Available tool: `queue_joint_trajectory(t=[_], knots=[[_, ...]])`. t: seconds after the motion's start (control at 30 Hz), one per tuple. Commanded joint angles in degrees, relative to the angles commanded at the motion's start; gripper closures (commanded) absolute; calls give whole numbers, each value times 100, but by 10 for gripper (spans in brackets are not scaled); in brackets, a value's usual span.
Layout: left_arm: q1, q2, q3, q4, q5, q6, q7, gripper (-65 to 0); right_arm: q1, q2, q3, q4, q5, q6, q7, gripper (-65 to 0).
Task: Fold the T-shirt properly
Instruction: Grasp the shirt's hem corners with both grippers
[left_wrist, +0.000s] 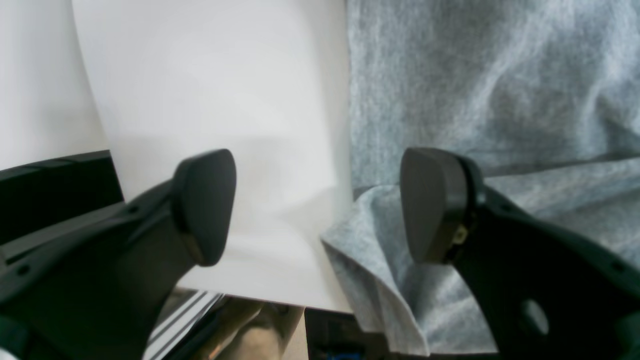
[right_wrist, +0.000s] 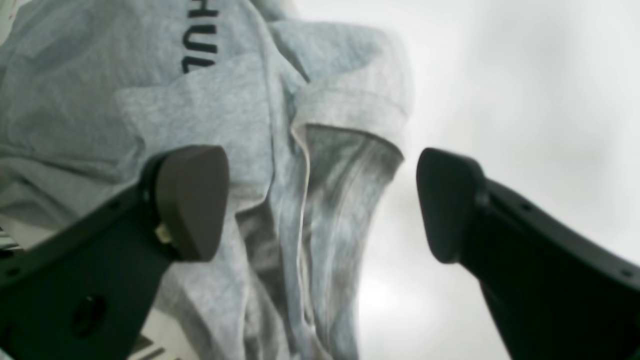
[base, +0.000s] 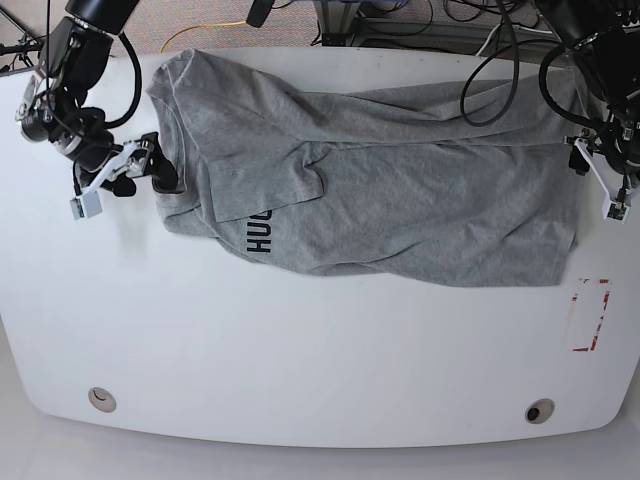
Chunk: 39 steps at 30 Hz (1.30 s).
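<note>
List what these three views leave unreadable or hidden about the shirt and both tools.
- Lettering: base view shows only "HU"; a fold of the T-shirt covers the rest. Right wrist view cuts it at the top edge.
- Left tool: open in its wrist view; in the base view, too small against the table edge to judge.
- Right tool: open astride a sleeve; contact with the cloth is unclear, blurred.

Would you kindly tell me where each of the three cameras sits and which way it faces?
Left wrist: on the left arm, looking past its open left pincer at the T-shirt edge and white table.
Right wrist: on the right arm, looking past the open right pincer at a sleeve opening.
Base: overhead, looking down on the table and both arms.
Shared: the T-shirt; its dark lettering shows in base and right wrist.
</note>
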Motion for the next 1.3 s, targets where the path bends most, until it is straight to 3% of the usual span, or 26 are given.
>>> queue_joint_trajectory(t=[0.23,0.47,0.6,0.83,0.97,1.07,1.17,1.3], knots=[[0,9,-9,-18,0,0,0,-471,642,18,-35,-949,-167,26,9,-555],[-18,18,-9,-18,0,0,0,-471,1081,-62,-202,-1292,-1073,53,255,-555],[-26,18,0,-18,0,0,0,-471,1196,-62,-571,-1618,-1169,53,519,-555],[-185,9,-35,-26,0,0,0,-471,1222,-97,-642,-2092,-1204,53,826,-545],[-229,0,-35,-26,0,0,0,-474,1231,-97,-642,-2092,-1204,53,949,-398],[-501,0,-62,-53,9,0,0,-478,1240,-70,-633,-2092,-1213,26,958,-166],[-703,9,-158,-264,123,0,0,-479,1240,-62,-633,-2092,-1213,26,949,-21],[-1275,9,-211,-914,167,0,-44,-536,1222,-62,-633,-2092,-1213,9,941,0]])
